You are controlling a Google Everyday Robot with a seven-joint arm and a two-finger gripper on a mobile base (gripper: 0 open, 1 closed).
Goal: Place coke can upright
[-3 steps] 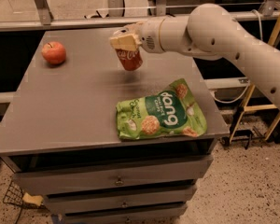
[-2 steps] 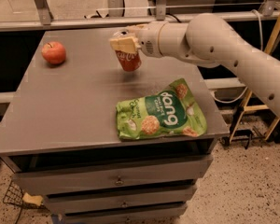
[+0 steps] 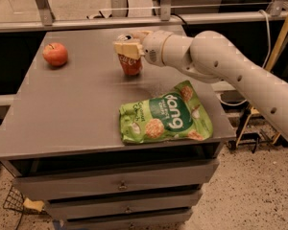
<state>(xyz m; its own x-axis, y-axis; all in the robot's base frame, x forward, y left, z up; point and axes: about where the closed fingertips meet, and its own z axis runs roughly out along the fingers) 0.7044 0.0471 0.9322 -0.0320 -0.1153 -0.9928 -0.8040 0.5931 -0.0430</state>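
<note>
Upper centre of the frame, the hand [image 3: 129,42] is clamped around the top of the upright coke can [image 3: 131,66], whose base is at or just above the bench [image 3: 77,104].

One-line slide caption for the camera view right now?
Gripper holds the coke can upright, low at the grey table, apple and green snack bag nearby.

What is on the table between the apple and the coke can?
Nothing: in the camera view only bare grey tabletop separates the apple from the coke can, which the gripper holds by its top.
</note>
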